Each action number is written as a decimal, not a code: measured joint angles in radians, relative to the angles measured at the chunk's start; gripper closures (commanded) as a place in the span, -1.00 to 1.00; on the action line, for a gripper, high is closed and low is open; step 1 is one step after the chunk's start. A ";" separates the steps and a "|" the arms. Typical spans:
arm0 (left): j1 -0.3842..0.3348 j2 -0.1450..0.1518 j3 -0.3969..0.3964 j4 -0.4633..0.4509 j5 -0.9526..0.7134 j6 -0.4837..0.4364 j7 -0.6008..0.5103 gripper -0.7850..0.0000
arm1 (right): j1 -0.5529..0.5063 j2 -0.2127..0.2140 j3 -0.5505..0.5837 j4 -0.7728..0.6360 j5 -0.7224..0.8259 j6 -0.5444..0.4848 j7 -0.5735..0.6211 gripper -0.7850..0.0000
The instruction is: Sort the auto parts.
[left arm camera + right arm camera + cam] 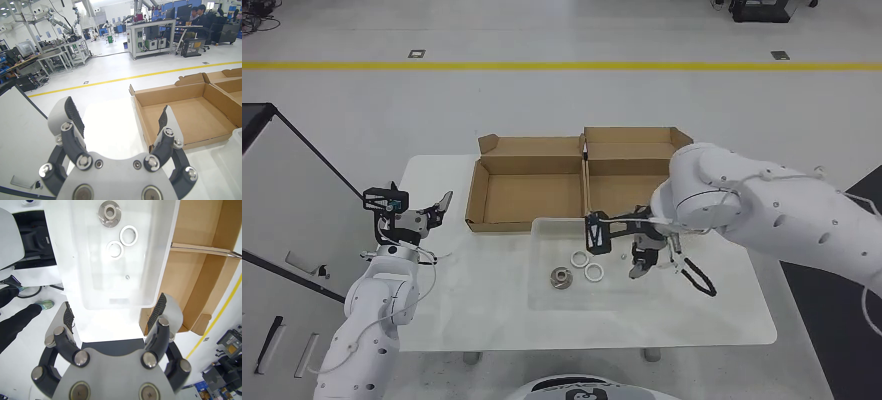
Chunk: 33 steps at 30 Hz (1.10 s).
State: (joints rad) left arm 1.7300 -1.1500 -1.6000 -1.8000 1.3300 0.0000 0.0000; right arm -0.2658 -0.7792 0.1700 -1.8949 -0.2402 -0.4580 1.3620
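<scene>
A clear plastic tray (542, 300) in the middle of the table holds a metal flange (561, 277), two white rings (573, 260) (602, 274) and a small nut (627, 256). In the right wrist view the flange (109, 214) lies at the tray's far end, the rings (121, 237) (107, 250) nearer, and the nut (127, 277) nearest. My right gripper (657, 262) (115, 302) hangs open and empty above the tray's right end. Over the table's left edge, my left gripper (437, 208) (117, 104) is open and empty, well away from the tray.
Two open, empty cardboard boxes stand side by side behind the tray, the left one (527, 197) (189, 117) and the right one (627, 185) (189, 264). A white board (302, 170) leans beside the table's left end.
</scene>
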 measured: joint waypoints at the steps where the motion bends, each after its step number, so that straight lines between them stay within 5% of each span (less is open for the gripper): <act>1: 0.000 0.000 0.000 0.000 0.000 0.000 0.000 -1.00 | -0.009 -0.007 0.000 0.004 -0.001 0.004 0.004 -1.00; 12: 0.000 0.000 0.000 0.000 0.000 0.000 0.000 -1.00 | -0.078 -0.080 0.000 0.082 -0.061 0.035 0.035 -0.97; 16: 0.000 0.000 0.000 0.000 0.000 0.000 0.000 -1.00 | -0.102 -0.101 0.000 0.121 -0.078 0.036 0.036 -0.70; 19: 0.000 0.000 0.000 0.000 0.000 0.000 0.000 -1.00 | -0.116 -0.116 0.000 0.155 -0.092 0.030 0.030 -0.18; 33: 0.000 0.000 0.000 0.000 0.000 0.000 0.000 -1.00 | -0.173 -0.162 0.000 0.291 -0.176 0.005 0.005 0.07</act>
State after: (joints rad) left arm 1.7300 -1.1500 -1.6000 -1.8000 1.3300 0.0000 0.0000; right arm -0.4391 -0.9416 0.1700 -1.6037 -0.4160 -0.4528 1.3672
